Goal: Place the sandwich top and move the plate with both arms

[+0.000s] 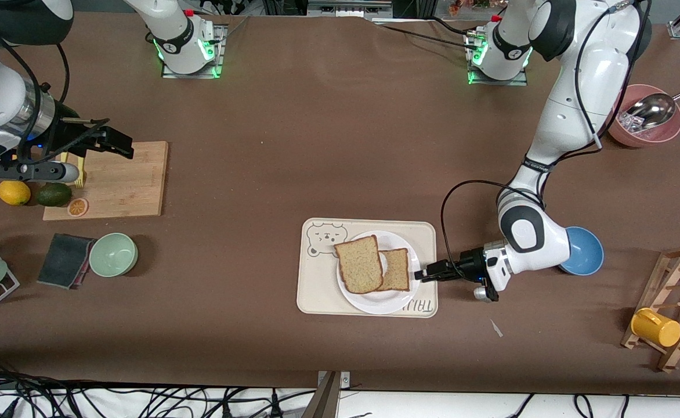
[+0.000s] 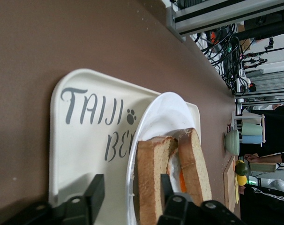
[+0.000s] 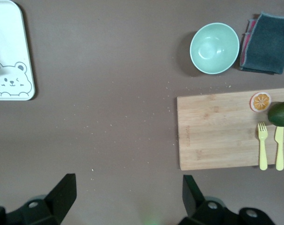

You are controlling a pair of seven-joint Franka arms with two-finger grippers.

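Note:
The sandwich top [image 1: 360, 264] lies askew on the egg slice [image 1: 395, 270] on the white plate [image 1: 375, 302], which sits on the cream bear tray [image 1: 317, 290]. In the left wrist view, the sandwich top [image 2: 196, 164] is above the egg and the lower slice [image 2: 153, 178]. My left gripper [image 1: 421, 274] is open at the plate's edge toward the left arm's end. Its jaws [image 2: 130, 187] straddle the plate rim [image 2: 156, 112], one above and one below, apart from it. My right gripper [image 1: 122, 145] is open and empty in the air by the cutting board; it also shows in the right wrist view [image 3: 128, 187].
A cutting board [image 1: 122, 180] with yellow cutlery, a lemon and an avocado [image 1: 53, 194] lie toward the right arm's end, with a green bowl [image 1: 114, 253] and a dark cloth [image 1: 64, 259]. A blue bowl [image 1: 583, 249], a pink bowl [image 1: 644, 125] and a wooden rack [image 1: 673, 307] stand toward the left arm's end.

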